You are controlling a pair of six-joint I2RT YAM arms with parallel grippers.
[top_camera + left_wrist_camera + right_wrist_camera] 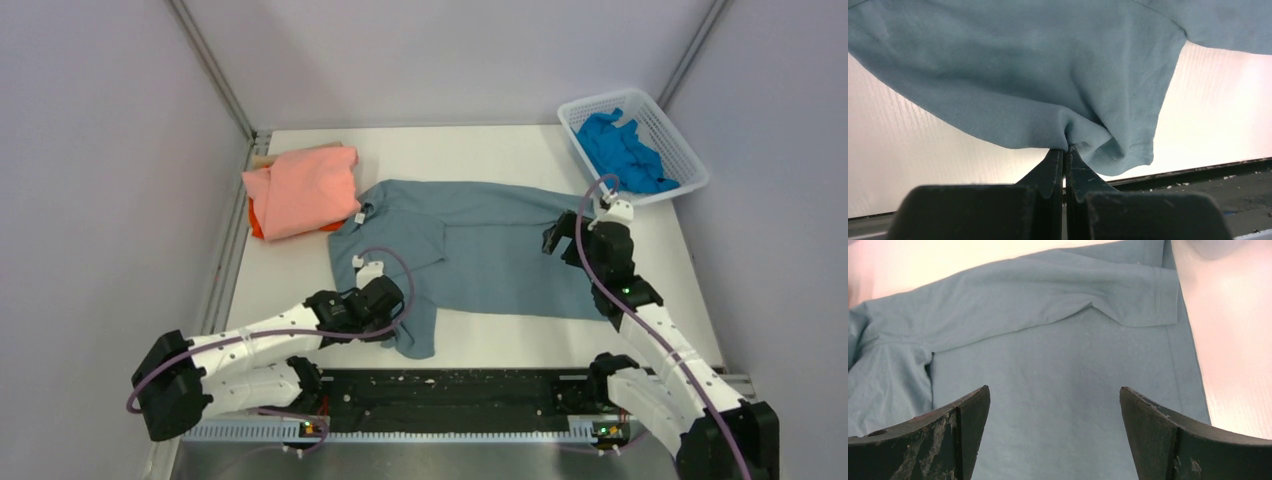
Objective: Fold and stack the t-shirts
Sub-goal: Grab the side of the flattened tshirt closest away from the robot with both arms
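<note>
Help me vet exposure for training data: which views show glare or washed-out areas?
Left wrist: white table blown out around the dusty grey-blue cloth t-shirt; right wrist: table washed pinkish-white at the frame edges, shirt evenly lit; top external: even light, soft shadows, no glare.

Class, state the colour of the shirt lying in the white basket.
Bright blue; the t-shirt shows best in the top external view.

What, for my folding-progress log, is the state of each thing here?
grey-blue t-shirt: spread out, corner pinched.
salmon-pink t-shirt: folded, on orange t-shirt.
orange t-shirt: underneath, mostly hidden.
bright blue t-shirt: crumpled in basket.
left gripper: shut on grey-blue t-shirt.
right gripper: open, above it.
</note>
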